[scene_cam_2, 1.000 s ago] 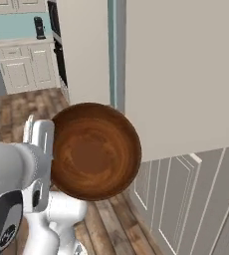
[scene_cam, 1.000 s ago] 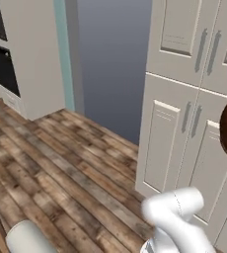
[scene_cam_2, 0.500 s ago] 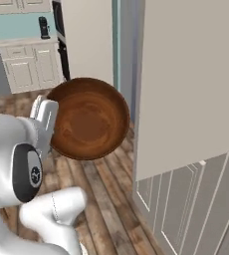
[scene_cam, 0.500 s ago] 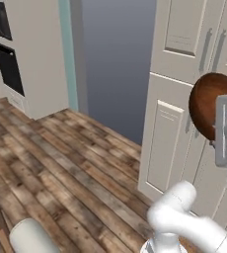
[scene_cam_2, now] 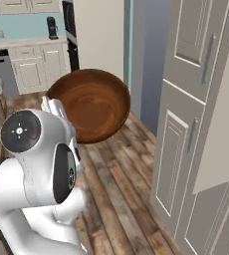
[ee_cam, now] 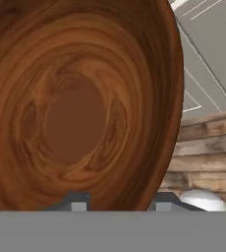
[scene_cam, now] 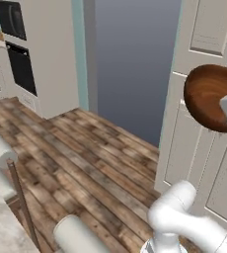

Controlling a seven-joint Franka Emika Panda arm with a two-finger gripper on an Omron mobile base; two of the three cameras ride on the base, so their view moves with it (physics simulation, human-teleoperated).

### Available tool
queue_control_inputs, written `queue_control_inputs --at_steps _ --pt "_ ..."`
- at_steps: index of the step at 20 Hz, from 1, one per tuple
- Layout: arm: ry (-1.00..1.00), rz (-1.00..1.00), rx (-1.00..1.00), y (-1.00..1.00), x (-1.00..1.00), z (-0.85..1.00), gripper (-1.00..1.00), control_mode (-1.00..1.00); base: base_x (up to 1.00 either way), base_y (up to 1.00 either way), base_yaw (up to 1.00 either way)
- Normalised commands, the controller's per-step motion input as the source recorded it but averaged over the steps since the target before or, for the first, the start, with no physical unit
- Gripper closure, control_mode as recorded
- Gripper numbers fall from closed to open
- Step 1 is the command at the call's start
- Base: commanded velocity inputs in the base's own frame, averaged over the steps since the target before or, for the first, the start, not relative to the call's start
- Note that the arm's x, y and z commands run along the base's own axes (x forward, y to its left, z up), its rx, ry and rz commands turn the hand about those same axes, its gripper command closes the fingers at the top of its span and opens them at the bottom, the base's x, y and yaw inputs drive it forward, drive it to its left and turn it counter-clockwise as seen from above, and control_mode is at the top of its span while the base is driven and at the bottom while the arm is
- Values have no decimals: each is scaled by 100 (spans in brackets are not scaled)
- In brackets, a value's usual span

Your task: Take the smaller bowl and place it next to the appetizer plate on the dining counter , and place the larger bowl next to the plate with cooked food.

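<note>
Change since earlier frame: both base views have swung; stools [scene_cam: 2, 153] now enter at left, and the cabinet doors [scene_cam_2: 196, 129] sit further right.
Tool [ee_cam: 116, 203]: clamped on the larger bowl [scene_cam_2: 91, 105], rim between the fingertips.
Bowl location: held aloft, centre of the right base view, right edge of the left.
Risk: tilted bowl may slip or strike the doors while the base turns.

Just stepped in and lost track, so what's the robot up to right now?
The arm is carrying the larger bowl, the dark wooden one, held up in the air in its gripper at the rim. The bowl is tipped on its side, its inside facing the hand camera. Around it are white cabinet doors, a wood plank floor and stools.
</note>
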Motion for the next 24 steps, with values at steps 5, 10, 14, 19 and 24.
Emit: queue_control_inputs --at_steps 5,10,14,19,24 --pt "0 0 0 0 0 0 100 100 47 78 0" --pt "0 0 0 0 0 0 100 100 88 39 4" --pt "0 0 0 0 0 0 100 100 100 39 9" --pt "0 0 0 0 0 0 100 100 100 35 25" --pt "0 0 0 0 0 0 100 100 100 18 38"
